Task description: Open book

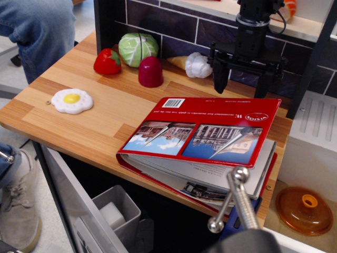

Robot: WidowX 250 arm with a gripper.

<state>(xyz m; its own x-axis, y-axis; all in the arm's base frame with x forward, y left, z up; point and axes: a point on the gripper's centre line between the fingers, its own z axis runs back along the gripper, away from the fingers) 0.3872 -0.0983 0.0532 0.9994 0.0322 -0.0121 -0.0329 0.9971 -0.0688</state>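
The book (205, 132) lies on the wooden table (89, 126) at its front right, red cover up with two building-and-sky photos, a white barcode and white text. Its cover sits raised a little, and white printed pages (210, 176) show beneath it at the near edge. My gripper (243, 83) hangs just above the book's far edge, at the back. Its two black fingers (220, 78) point down and stand wide apart, holding nothing.
Toy foods stand at the back left: a red pepper (107, 61), a green cabbage (138, 49), a dark red piece (150, 71) and a white ice-cream cone (192, 65). A fried egg (72, 100) lies left. A metal clamp (236, 200) rises at the front. A person's leg (45, 29) is at far left.
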